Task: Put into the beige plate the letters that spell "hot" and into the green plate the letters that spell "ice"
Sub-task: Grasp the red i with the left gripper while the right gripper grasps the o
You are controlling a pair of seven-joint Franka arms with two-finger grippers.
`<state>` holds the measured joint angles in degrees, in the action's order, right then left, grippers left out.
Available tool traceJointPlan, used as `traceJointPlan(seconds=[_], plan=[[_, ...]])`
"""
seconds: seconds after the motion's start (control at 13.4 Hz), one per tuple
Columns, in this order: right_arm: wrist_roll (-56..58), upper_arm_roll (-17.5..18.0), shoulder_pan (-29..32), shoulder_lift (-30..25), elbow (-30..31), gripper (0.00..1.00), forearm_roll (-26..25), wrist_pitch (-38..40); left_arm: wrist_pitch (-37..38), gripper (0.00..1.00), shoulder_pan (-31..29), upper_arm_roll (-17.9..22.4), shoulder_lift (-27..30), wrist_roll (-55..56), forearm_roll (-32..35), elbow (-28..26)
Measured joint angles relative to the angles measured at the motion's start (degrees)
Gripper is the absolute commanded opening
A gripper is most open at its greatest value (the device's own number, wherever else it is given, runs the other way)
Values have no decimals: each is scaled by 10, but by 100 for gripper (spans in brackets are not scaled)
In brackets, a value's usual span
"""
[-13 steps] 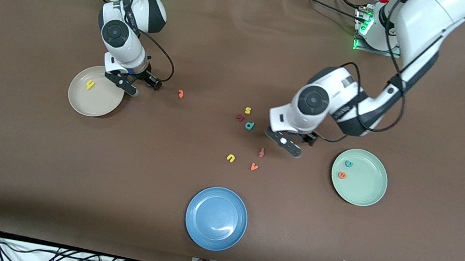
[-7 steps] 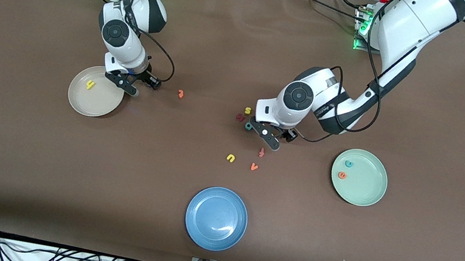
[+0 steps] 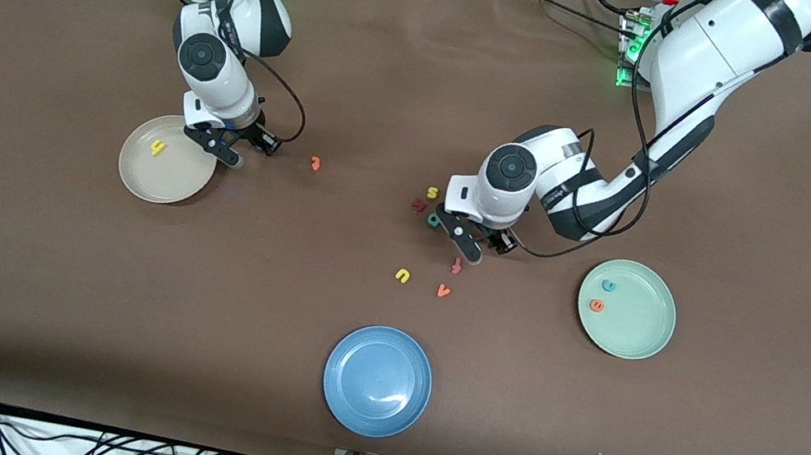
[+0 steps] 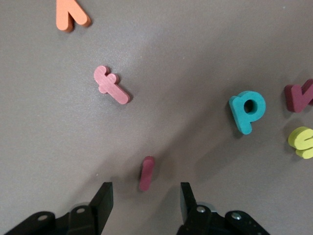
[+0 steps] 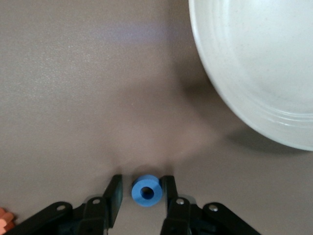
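Step in hand: two pickups are being made at once, the blue o (image 5: 146, 191) for the beige plate (image 3: 168, 160) and the dark red i (image 4: 146, 173) for the green plate (image 3: 626, 309).
Right gripper (image 5: 142, 196): it is being held low over the desk (image 3: 29, 278) just beside the beige plate's rim; the jaws are spread with a narrow gap on each flank of the o, which is sitting between them and is not yet being pinched.
Left gripper (image 4: 145, 203): it is being held low over the loose cluster of letters; the jaws are spread wide, and the i is lying just ahead of the gap, in line with its middle, apart from both fingers.
Already placed: the yellow h (image 3: 156, 148) is lying in the beige plate; the teal c (image 3: 609, 286) and orange e (image 3: 597, 305) are lying in the green plate.
Still loose: the orange t (image 3: 315, 162) is lying on the desk, well apart from both sets of jaws.
Near the left jaws: the pink-orange f (image 4: 112, 86) and teal p (image 4: 248, 109) are lying farther ahead, to either flank.
Next move, right: the jaws are judged to need closing squarely on the o before a lift over the plate.
Next move, left: a short advance is judged to be needed so that the i is lying between the jaws, with the f and p being left undisturbed.
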<state>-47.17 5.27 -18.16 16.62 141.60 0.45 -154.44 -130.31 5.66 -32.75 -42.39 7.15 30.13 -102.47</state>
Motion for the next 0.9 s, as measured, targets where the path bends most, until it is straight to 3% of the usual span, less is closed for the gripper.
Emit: traceJointPlan(seconds=[0.3,0.45,0.52,0.9], plan=[[0,0,0,-1,0,21,0,0,-16,34,0,0,-9,-1,24,0],[0,0,0,-1,0,20,0,1,-20,8,0,0,-9,-2,24,0],[0,0,0,-1,0,20,0,3,-21,0,0,0,-9,-3,24,0],[0,-1,0,-30,-18,20,0,74,-13,0,-2,0,-5,-3,25,10]])
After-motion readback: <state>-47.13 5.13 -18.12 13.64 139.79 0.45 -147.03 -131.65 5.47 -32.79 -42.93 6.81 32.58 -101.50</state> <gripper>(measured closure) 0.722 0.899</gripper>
